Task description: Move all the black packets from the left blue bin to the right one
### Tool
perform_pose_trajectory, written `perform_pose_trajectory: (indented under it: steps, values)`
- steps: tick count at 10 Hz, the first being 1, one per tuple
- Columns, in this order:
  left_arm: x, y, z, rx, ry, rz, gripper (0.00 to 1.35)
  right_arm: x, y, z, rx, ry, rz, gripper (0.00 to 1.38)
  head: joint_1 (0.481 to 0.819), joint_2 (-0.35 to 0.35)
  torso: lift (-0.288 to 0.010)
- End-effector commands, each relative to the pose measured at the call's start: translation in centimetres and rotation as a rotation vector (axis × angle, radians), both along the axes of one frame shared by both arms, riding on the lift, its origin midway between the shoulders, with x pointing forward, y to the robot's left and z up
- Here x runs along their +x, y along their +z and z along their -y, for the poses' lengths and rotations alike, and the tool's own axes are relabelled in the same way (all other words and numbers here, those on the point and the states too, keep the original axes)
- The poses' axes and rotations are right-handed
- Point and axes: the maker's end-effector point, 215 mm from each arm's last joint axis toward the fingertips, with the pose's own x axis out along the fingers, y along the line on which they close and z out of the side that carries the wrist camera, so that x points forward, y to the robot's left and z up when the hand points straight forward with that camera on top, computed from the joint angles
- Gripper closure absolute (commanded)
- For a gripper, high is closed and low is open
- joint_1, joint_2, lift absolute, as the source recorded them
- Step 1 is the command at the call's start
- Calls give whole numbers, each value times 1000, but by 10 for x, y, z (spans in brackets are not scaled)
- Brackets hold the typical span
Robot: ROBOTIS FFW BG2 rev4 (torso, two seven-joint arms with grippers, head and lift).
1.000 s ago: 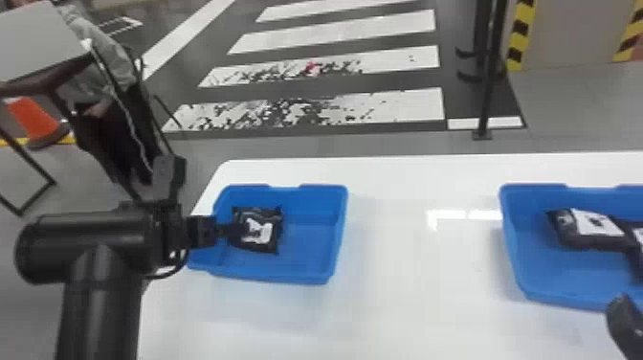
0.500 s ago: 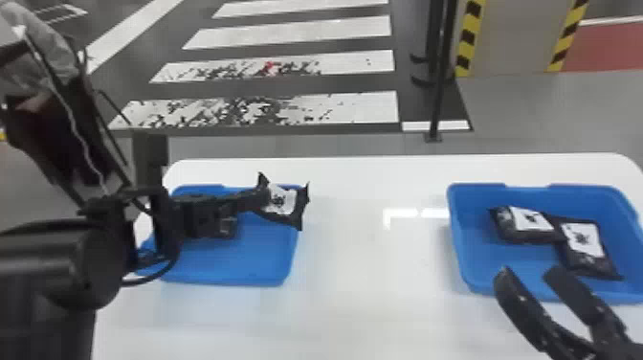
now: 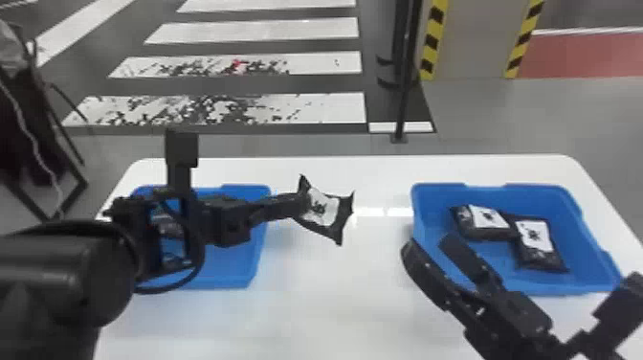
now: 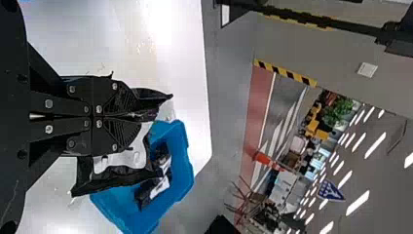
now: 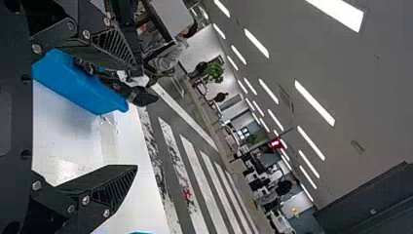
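The left gripper is clenched on a black packet, holding it above the white table, between the two bins and just right of the left blue bin. The packet hangs tilted, its white label showing (the fingers pinch it by its left side). The right gripper holds nothing, its fingers spread wide, by the near left part of the right blue bin. Inside that bin lie two more packets, touching: one on the left, the other to its right and a little nearer. The left arm partly hides the left bin's inside.
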Motion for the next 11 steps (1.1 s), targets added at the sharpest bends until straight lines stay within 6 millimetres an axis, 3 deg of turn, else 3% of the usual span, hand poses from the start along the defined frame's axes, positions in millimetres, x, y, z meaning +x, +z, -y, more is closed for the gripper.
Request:
perform_pose_trajectory:
  steps: [1, 4, 6, 7, 9, 11]
  values:
    - [-10, 5, 35, -37, -70, 6, 1202, 6, -2, -11, 13, 26, -5, 337, 695, 63, -140]
    - [-21, 11, 71, -81, -146, 2, 1202, 12, -2, -28, 33, 63, -5, 338, 695, 13, -140]
    - [-27, 12, 84, -95, -173, -2, 1202, 14, -6, -31, 34, 69, -12, 394, 695, 0, -140]
    - [-28, 13, 86, -100, -178, -2, 1202, 14, -12, -33, 32, 78, -31, 647, 695, -10, -140]
    - [-29, 13, 88, -107, -181, -2, 1202, 14, -13, -33, 33, 74, -33, 1285, 695, -15, -140]
    - [-28, 15, 86, -115, -175, 4, 1202, 14, -13, -33, 38, 77, -31, 1277, 695, -18, -140]
